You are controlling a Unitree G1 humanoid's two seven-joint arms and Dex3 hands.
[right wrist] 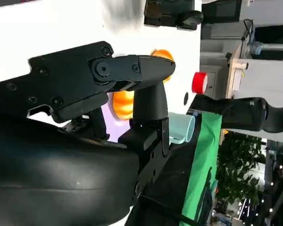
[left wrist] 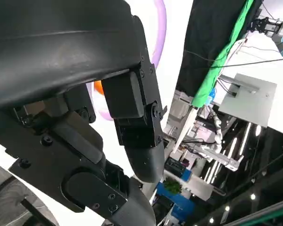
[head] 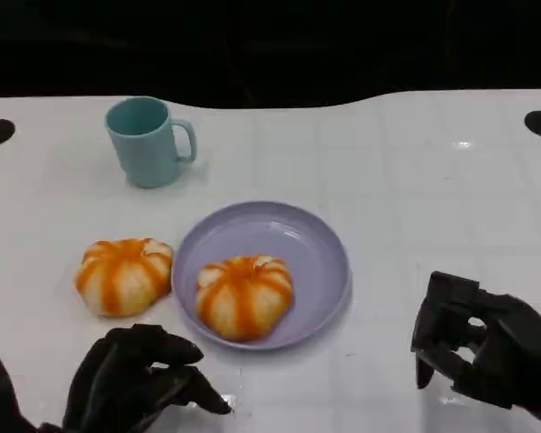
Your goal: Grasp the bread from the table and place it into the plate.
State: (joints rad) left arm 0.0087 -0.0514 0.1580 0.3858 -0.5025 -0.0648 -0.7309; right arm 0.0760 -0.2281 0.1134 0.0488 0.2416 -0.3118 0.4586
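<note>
White table (head: 415, 180): in order. Purple plate (head: 320, 262) at centre carries one bread roll (head: 244, 295). A second roll (head: 124, 274) lies on the table just beside the plate's left rim, not touching. Judged light, soft and easily dented; grip gently across its sides. Left hand (head: 140, 379) near it, fingers loosely curled, holding nothing. Right hand (head: 482, 347) likewise empty, well apart. Mug (head: 148, 141) behind. Both hands' undersides hidden.

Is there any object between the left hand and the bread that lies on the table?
Nothing visible. The left hand hovers just in front of the bread on the table, with bare table between them.
</note>
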